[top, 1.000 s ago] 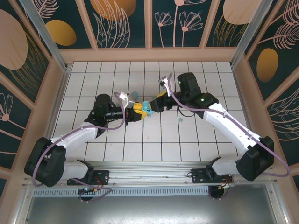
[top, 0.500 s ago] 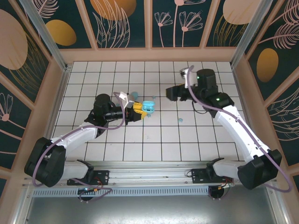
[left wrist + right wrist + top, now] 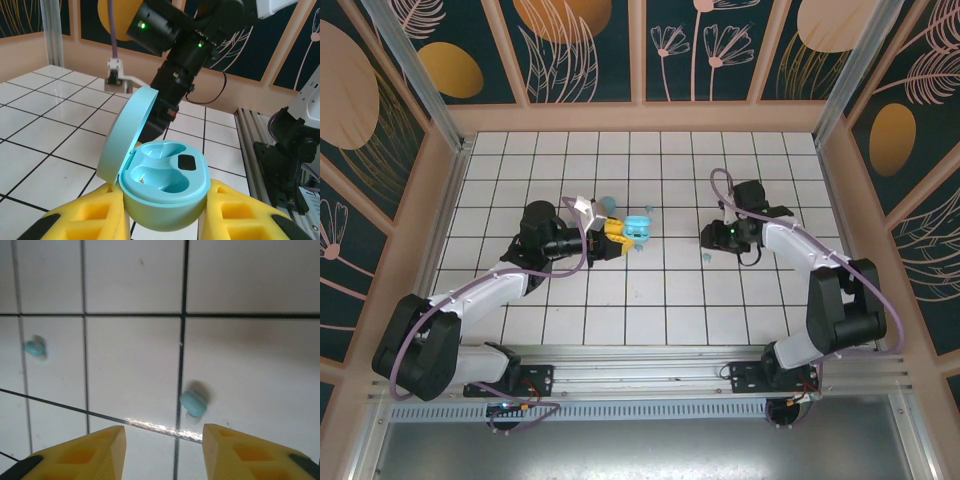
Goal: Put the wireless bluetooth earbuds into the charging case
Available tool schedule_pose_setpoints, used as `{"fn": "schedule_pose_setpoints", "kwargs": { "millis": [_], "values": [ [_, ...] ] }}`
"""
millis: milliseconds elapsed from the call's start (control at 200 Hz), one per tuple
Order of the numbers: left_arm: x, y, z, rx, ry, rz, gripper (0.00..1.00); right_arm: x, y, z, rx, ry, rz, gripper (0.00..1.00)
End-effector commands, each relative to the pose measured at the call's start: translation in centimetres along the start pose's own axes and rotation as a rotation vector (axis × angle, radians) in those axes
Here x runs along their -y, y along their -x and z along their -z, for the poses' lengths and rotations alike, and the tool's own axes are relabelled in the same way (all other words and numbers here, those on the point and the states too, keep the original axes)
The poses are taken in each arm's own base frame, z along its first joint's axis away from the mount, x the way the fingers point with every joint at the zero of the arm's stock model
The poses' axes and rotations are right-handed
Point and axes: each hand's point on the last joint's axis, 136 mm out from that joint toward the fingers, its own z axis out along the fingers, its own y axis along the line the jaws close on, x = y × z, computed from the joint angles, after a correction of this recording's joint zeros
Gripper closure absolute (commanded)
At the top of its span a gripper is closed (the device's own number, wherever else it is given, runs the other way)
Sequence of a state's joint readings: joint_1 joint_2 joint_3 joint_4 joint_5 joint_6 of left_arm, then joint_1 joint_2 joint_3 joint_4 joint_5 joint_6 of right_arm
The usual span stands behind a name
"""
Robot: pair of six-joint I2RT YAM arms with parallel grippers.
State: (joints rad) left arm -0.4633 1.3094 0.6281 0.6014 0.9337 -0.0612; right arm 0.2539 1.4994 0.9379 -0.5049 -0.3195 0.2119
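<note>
Right gripper (image 3: pixel 712 238) is no longer sitting at the charging case (image 3: pixel 640 226) as it was a second ago. It has pulled off, swung right and dropped, and is now hanging low over the tiled table (image 3: pixel 570 300), well apart from the case. Its yellow fingers (image 3: pixel 100 450) are standing part open, holding nothing. One earbud (image 3: pixel 193 403) is lying on a grout line just ahead of the gap; from the top it is sitting just beside the gripper. Second earbud (image 3: pixel 34 348) is lying farther off to the left in the wrist view. Left gripper (image 3: pixel 162 217) is staying put, clamping the case with its lid (image 3: pixel 127 135) up and wells exposed. Another earbud (image 3: pixel 608 203) is lying near the case.
</note>
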Motion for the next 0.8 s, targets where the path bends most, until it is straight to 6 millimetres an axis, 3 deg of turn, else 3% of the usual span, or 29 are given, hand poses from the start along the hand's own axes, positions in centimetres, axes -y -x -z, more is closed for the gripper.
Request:
{"fn": "schedule_pose_setpoints", "kwargs": {
  "millis": [0,325,686,796],
  "values": [
    [0.0,0.7,0.2,0.015,0.0,-0.025,1.0,0.7,-0.1,-0.4,0.005,-0.008,0.006,0.6],
    [0.1,0.5,0.2,0.013,0.0,-0.025,1.0,2.1,-0.8,-2.8,-0.067,0.006,0.108,0.57],
    [0.1,0.6,0.3,0.009,0.001,-0.028,1.0,2.5,-1.4,-4.6,-0.107,0.042,0.181,0.53],
    [0.0,0.7,0.2,0.009,0.002,-0.03,1.0,1.7,-1.5,-4.8,-0.114,0.09,0.185,0.52]
  ]
}}
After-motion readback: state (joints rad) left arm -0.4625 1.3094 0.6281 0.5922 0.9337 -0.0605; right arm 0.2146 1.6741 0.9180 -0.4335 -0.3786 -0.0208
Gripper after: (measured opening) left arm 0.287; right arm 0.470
